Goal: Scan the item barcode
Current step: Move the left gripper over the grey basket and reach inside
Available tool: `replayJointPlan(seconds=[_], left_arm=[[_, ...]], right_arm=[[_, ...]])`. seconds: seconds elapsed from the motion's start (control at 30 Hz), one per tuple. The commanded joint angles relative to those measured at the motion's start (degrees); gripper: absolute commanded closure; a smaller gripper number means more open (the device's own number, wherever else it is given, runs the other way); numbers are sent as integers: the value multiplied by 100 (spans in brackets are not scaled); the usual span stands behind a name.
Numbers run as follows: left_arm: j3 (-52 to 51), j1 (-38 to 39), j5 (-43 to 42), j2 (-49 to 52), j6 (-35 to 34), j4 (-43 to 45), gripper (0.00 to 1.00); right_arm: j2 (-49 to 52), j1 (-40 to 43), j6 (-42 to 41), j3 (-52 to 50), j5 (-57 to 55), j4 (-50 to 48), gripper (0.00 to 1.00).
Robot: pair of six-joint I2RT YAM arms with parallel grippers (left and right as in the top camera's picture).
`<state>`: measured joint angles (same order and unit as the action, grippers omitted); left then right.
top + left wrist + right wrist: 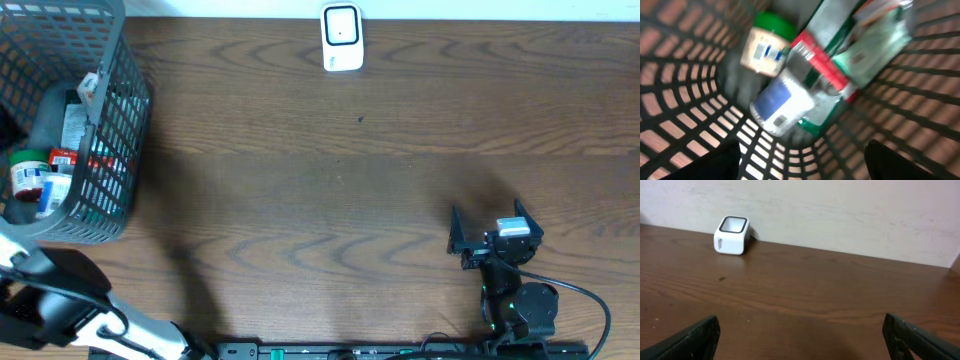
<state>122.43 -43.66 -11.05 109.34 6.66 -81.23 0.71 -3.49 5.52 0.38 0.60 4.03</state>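
Basket of grey plastic mesh [110, 120] fills the left wrist view, and its walls ring everything ahead of the left gripper [802, 152]. We see that gripper's two dark fingers [715, 162] at the lower corners of the view. They are wide apart with only basket mesh between them.

The items lie straight ahead of the left gripper on the basket floor, piled and touching each other:
- A round jar with green lid and beige label [765, 47] is farthest ahead, slightly left.
- A white bottle with blue label [780, 102] is nearest the fingers.
- A flat silver pack with red stripe [817, 57] is ahead and right, lying beside the bottle.
- A pale green pouch [875, 50] is far right, against the basket wall.

This view is motion-blurred, so we cannot read any label or pick out a barcode. No item touches the fingers.

Right gripper [800, 325] sits low over the brown wooden table [840, 290], jaws spread wide and holding nothing. A white box-shaped barcode scanner with black-rimmed window [731, 234] stands well ahead of it and to its left, at the table's far edge by the pale wall [840, 210]. In the overhead view the basket is far off to the right gripper's left, well apart from the scanner.
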Motion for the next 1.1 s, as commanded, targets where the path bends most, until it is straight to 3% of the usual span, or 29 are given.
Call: replayJointPlan(seconds=[0.0,1.07], left_arm=[[-313,-103,55,116,-28,79,18],[-1821,374,575,374,212,1082,17]], right_arm=[[-33,50,35,-7,-11,26,1],[-33,50,35,-7,-13,26,1]])
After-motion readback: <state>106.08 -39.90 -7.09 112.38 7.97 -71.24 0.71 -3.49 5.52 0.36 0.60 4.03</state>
